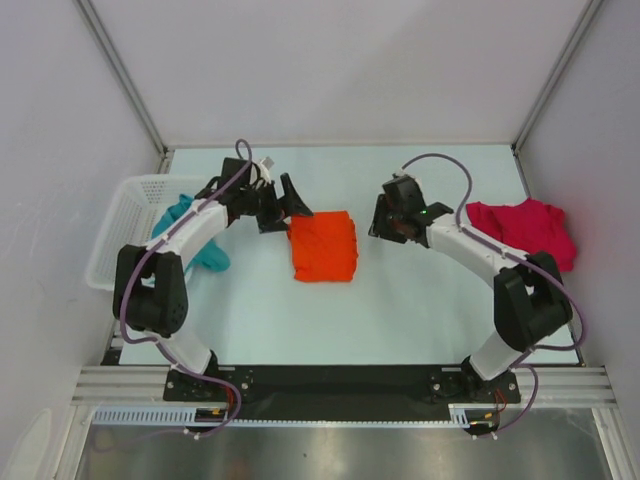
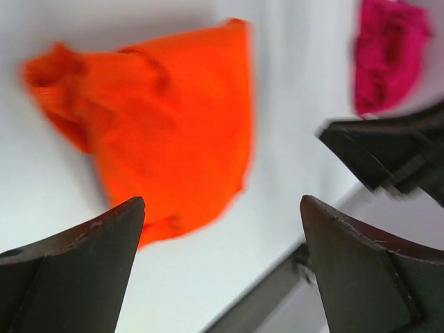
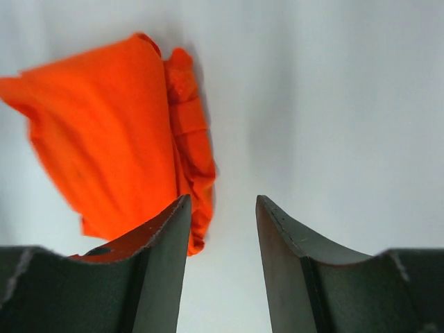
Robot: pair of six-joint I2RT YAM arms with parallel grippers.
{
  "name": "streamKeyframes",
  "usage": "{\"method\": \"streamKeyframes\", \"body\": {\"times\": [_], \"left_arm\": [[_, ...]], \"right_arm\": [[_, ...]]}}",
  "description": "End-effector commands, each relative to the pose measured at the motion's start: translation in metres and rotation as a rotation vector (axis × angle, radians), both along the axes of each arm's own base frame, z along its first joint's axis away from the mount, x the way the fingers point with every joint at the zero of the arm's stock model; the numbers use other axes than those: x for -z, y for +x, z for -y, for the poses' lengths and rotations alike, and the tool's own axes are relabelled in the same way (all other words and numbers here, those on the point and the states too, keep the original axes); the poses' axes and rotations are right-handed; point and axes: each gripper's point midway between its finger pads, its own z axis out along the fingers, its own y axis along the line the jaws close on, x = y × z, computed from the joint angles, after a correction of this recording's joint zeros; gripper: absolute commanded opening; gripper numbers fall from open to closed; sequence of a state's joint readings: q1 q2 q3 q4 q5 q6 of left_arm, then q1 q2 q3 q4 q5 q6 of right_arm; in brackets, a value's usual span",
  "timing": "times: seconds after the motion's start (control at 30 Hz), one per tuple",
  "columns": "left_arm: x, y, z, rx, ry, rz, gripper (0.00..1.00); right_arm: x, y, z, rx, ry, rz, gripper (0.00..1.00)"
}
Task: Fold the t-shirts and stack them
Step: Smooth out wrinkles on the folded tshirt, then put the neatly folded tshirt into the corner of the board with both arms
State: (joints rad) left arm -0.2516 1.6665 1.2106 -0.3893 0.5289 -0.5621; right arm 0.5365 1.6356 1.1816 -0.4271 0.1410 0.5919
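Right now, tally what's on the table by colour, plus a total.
Orange t-shirt: 1
Crimson t-shirt: 1
Teal t-shirt: 1
White mesh basket: 1
Total: 4

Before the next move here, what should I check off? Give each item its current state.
1. Left end effector open and empty: ok.
2. Right end effector open and empty: ok.
3. Orange t-shirt folded, lying free between the arms: ok.
4. Red t-shirt folded: not ok, crumpled at the right.
5. Teal t-shirt folded: not ok, bunched by the basket, partly hidden by the left arm.
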Motion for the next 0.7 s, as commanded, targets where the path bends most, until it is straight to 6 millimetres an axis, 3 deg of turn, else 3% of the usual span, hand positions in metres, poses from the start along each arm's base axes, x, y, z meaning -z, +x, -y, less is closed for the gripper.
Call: {"method": "streamKeyframes", "body": {"times": [0.0, 0.07, 0.13, 0.17, 0.2, 0.23, 0.27, 0.3, 0.67], "left_arm": [[-0.092, -0.016, 0.027, 0.197, -0.355, -0.005, 0.99], [-0.099, -0.014, 0.022, 0.187, -0.432, -0.048, 1.0], [-0.097, -0.007, 0.013, 0.177, -0.526, -0.054, 0.99], [-0.084, 0.0, 0.007, 0.145, -0.501, -0.059, 0.99], [-0.068, 0.01, -0.007, 0.053, -0.411, -0.093, 1.0], [-0.057, 0.013, -0.015, 0.066, -0.313, -0.038, 1.0], [-0.05, 0.013, -0.018, 0.057, -0.283, -0.057, 0.99], [-0.044, 0.011, -0.018, 0.055, -0.282, -0.067, 0.99], [0.023, 0.008, -0.021, 0.003, -0.263, -0.154, 1.0]], "right_arm": [[-0.061, 0.011, -0.012, -0.056, 0.307, 0.092, 0.48], [-0.073, 0.006, -0.02, -0.104, 0.419, 0.058, 0.49], [-0.082, 0.017, -0.012, -0.099, 0.588, 0.078, 0.49], [-0.101, 0.019, -0.02, -0.131, 0.732, 0.093, 0.5], [-0.1, 0.023, -0.014, -0.117, 0.744, 0.091, 0.52], [-0.101, 0.026, -0.014, -0.121, 0.721, 0.097, 0.53], [-0.089, 0.025, -0.012, -0.091, 0.662, 0.061, 0.53], [-0.095, 0.028, -0.016, -0.122, 0.631, 0.088, 0.53], [-0.037, 0.04, -0.028, -0.109, 0.63, -0.032, 0.55]]}}
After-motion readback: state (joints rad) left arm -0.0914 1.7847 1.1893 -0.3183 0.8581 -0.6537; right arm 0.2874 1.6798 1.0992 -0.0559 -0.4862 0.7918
